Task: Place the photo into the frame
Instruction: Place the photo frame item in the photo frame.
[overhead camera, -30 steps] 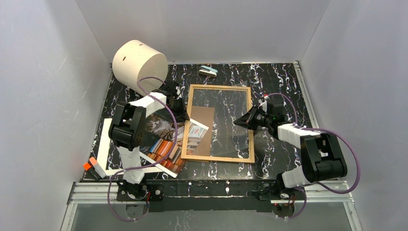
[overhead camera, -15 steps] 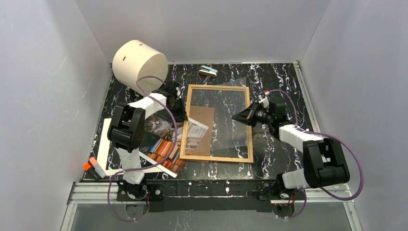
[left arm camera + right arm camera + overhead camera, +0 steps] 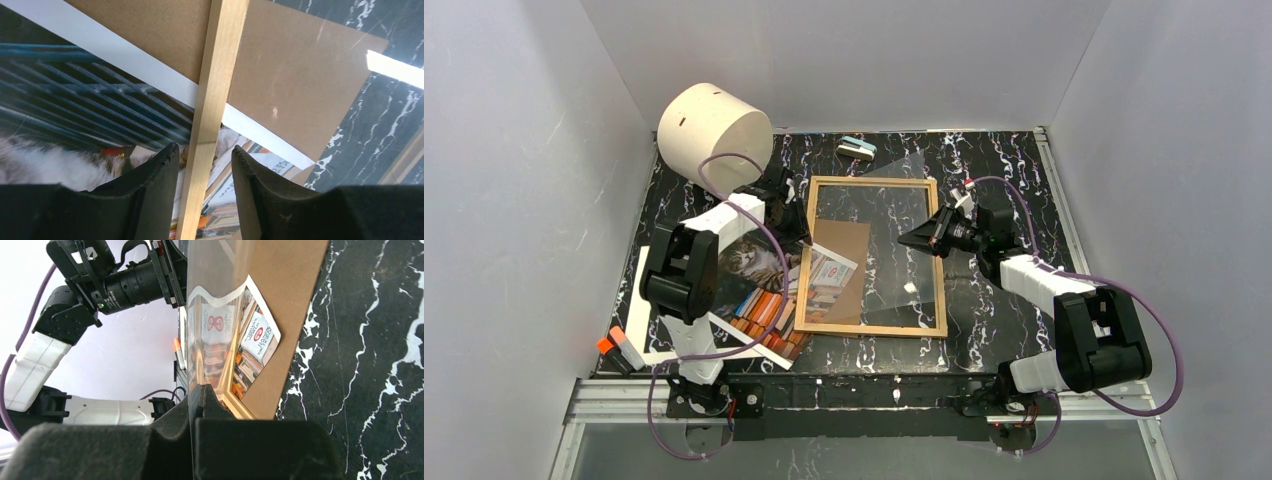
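Observation:
The frame (image 3: 871, 331), thin light wood, lies flat mid-table, and its left rail (image 3: 215, 90) runs between my left gripper's (image 3: 204, 147) open fingers with a gap on each side. In the top view that left gripper (image 3: 800, 236) sits over this rail. The photo (image 3: 754, 265) of a cat on books lies left of the frame, one corner reaching under the rail; cat fur (image 3: 60, 165) shows beside my left finger. My right gripper (image 3: 906, 240) (image 3: 200, 386) is shut on a clear sheet (image 3: 904, 200) (image 3: 210, 290), holding it tilted up over the frame.
A brown backing board (image 3: 849, 250) (image 3: 285, 300) lies inside the frame's left half. A white mat sheet (image 3: 639, 300) lies under the photo. A white cylinder (image 3: 712, 128) stands back left, a small teal object (image 3: 857, 149) at the back, an orange-tipped item (image 3: 619, 348) near left.
My left gripper has opened around the frame's left rail. My right gripper has closed on the clear sheet and raised its right side higher, moving slightly left and back.

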### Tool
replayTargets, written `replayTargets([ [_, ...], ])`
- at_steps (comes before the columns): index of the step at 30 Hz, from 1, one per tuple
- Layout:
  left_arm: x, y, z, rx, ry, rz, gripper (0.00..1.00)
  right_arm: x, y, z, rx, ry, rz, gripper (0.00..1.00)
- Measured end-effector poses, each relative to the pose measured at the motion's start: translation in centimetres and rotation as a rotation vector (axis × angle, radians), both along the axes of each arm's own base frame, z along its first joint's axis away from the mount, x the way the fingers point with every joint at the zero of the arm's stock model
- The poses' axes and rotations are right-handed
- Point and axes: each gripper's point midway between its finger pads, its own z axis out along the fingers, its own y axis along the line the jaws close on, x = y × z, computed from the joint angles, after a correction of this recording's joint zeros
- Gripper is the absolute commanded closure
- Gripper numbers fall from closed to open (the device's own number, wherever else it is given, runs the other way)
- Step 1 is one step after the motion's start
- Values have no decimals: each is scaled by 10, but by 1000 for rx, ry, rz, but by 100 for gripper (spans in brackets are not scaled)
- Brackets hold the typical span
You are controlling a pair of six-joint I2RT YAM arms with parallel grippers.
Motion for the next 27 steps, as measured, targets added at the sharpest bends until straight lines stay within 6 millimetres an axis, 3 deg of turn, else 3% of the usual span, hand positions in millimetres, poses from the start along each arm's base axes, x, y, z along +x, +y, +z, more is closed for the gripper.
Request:
replayTargets([
  [2, 1, 0, 6, -1, -13, 1, 57, 0, 3, 2, -5, -20, 13, 99],
  [8, 3, 4, 17, 10, -46, 8, 71, 0, 8, 9, -19, -72, 40, 99],
  [18, 0, 6, 13, 22, -32, 1, 79, 0, 16, 17, -21, -110, 66, 98],
  [27, -9, 8, -6, 31, 23, 0, 81, 0, 19, 20, -23, -140, 80, 98],
])
